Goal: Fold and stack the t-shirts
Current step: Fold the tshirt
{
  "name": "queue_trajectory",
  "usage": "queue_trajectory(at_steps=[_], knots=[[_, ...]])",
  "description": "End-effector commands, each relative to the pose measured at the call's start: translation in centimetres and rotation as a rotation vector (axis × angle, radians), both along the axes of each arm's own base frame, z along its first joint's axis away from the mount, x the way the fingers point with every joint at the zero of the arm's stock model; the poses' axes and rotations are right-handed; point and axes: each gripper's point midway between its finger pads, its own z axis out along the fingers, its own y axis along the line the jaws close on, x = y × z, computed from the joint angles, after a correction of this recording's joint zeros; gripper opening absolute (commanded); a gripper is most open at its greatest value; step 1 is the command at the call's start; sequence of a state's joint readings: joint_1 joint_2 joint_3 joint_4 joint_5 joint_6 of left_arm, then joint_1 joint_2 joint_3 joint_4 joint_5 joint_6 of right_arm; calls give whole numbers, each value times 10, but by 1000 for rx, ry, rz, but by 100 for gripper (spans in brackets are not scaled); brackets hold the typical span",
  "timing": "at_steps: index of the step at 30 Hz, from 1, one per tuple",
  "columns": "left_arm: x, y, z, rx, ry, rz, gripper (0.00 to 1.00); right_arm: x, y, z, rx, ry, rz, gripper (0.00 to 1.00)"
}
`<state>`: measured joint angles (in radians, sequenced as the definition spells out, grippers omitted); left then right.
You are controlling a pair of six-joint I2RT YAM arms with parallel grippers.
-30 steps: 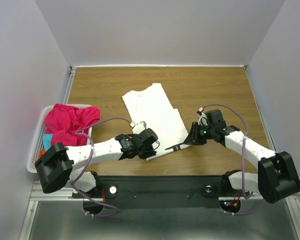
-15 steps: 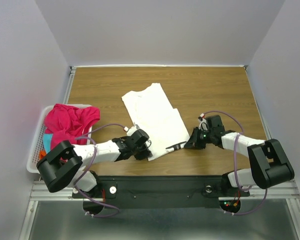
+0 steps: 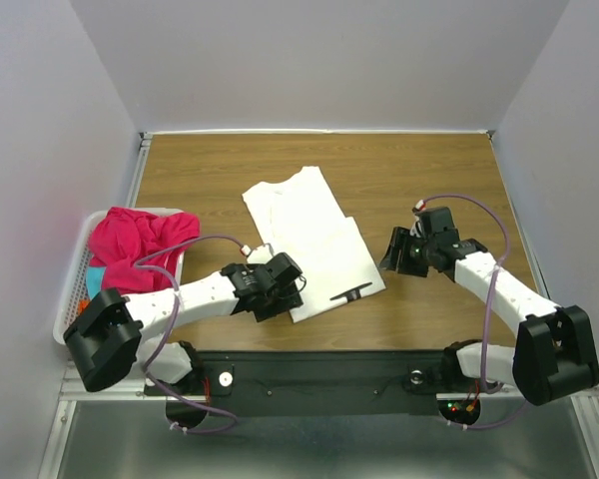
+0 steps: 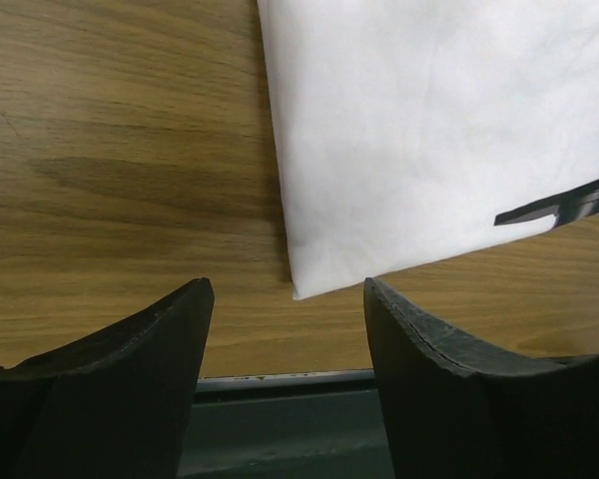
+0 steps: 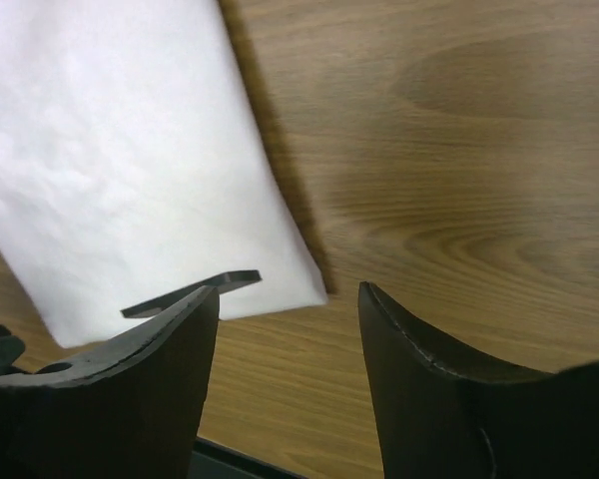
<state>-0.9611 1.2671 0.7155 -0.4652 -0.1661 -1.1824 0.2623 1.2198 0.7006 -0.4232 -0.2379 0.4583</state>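
**A:** Where is the white t-shirt [image 3: 314,239] lying?

**B:** I see it flat on the table [image 3: 429,170], left of centre. It is folded into a long strip that runs from far left to near right, and its near end lies close to the table's near edge. A black mark [image 3: 351,293] shows on that near end.

**A:** And the fingers?

**B:** My left fingers [image 3: 283,299] stand apart with nothing between them, at the shirt's near left corner. From the left wrist I look past them straight at that corner. My right fingers [image 3: 391,261] are apart too, gripping nothing, just beside the near right corner. The right wrist view shows that corner and the black mark in the gap.

**A:** The other shirts?

**B:** The pink t-shirt [image 3: 138,244] is heaped in the white basket [image 3: 65,319] at the table's left edge. Some cyan cloth [image 3: 97,276] peeks out beneath it. I cannot tell what else lies under the heap.
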Motion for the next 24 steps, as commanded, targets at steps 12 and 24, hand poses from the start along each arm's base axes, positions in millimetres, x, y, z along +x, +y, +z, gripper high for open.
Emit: queue_trajectory(at_steps=[12,24], knots=[[-9,-22,-33,136,92,-115,58,-12,-27,-20,-210,127,-10,65],[-33,-23,-52,192,169,-186,36,-17,3,-42,-214,183,64,57]])
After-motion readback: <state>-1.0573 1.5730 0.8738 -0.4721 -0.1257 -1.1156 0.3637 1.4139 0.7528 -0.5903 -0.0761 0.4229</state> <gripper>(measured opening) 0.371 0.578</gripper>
